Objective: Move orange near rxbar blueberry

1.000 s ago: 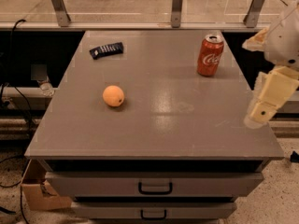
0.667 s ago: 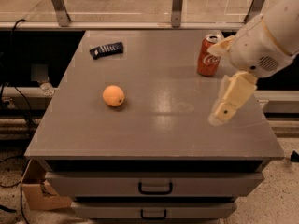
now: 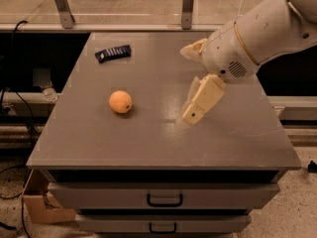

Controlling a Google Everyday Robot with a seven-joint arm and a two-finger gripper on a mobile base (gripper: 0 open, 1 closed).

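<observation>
Approach is the step, I judge: my tool (image 3: pixel 192 117) hangs above the table (image 3: pixel 237 143); it is wide open. Orange (image 3: pixel 120 101) lies well left of it in the view, rxbar (image 3: pixel 113 53) farther left and back. Next I must reach the orange. Rxbar's white marks are unreadable.

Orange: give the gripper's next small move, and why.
Probably slide the gripper toward the orange and lower it: it hangs above the table, apart from the fruit, which lies untouched well short of the rxbar blueberry near the far edge.
</observation>
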